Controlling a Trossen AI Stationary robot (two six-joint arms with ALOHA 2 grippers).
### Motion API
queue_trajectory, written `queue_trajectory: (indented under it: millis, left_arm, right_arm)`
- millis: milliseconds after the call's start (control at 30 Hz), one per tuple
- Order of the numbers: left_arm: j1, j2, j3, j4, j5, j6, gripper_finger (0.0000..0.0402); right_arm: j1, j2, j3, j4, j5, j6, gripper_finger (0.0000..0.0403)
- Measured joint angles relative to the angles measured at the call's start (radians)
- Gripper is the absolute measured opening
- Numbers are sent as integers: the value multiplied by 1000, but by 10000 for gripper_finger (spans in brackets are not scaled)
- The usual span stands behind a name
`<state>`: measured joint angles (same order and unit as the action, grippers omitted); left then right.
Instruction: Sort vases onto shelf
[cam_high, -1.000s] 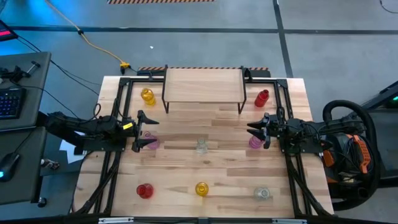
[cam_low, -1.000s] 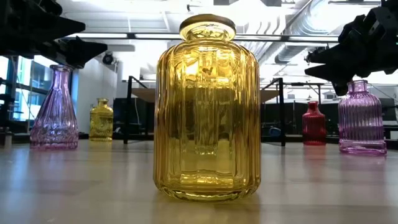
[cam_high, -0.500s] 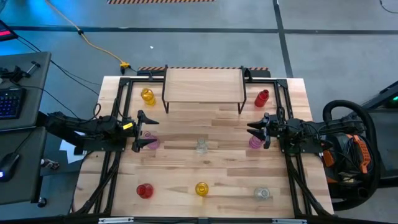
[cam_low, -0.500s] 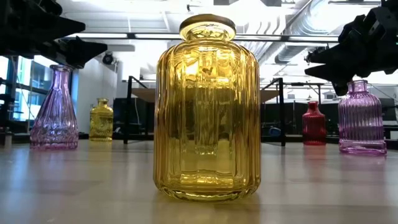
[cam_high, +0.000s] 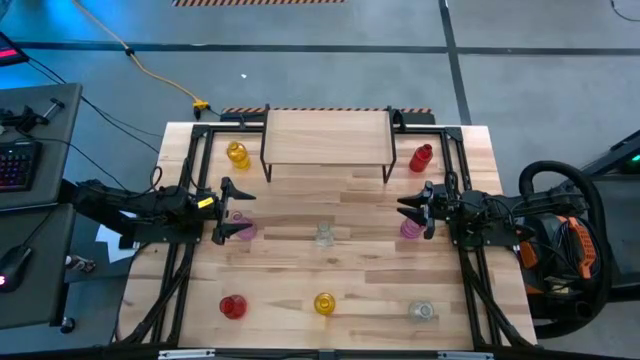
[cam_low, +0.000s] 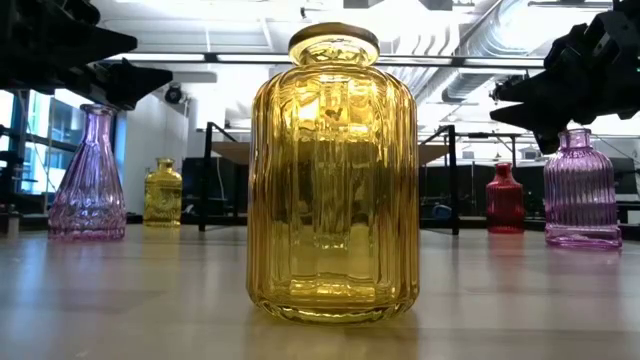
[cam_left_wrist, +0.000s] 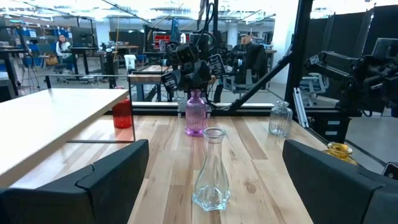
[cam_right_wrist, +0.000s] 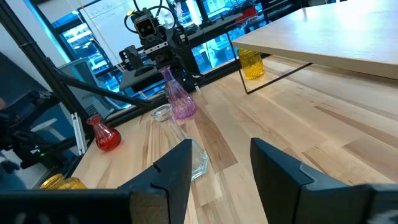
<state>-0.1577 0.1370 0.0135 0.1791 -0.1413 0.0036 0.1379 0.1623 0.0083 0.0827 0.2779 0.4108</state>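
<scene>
Several small glass vases stand upright on their bases on the wooden table. Yellow (cam_high: 238, 154) and red (cam_high: 421, 158) vases flank the shelf (cam_high: 326, 140), which stands on thin black legs at the far edge. In the middle row are a pink vase (cam_high: 240, 228), a clear vase (cam_high: 323, 234) and a second pink vase (cam_high: 410, 229). Near the front edge stand red (cam_high: 232, 306), yellow (cam_high: 324, 303) and clear (cam_high: 422, 311) vases. My left gripper (cam_high: 240, 212) hangs open and level above the left pink vase. My right gripper (cam_high: 408, 208) hangs open over the right pink one.
Black frame rails (cam_high: 185, 260) run along both side edges of the table under the arms. In the low view the near yellow vase (cam_low: 333, 175) fills the middle and hides most of the shelf. Bare wood lies between the three rows of vases.
</scene>
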Motion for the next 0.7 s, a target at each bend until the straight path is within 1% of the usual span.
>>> queue_trajectory:
  millis: [500, 700]
  left_arm:
    - [0, 0, 0, 0, 0, -1, 362]
    - [0, 0, 0, -1, 0, -47, 362]
  right_arm:
    - [0, 0, 0, 0, 0, 0, 147]
    - [0, 0, 0, 0, 0, -19, 147]
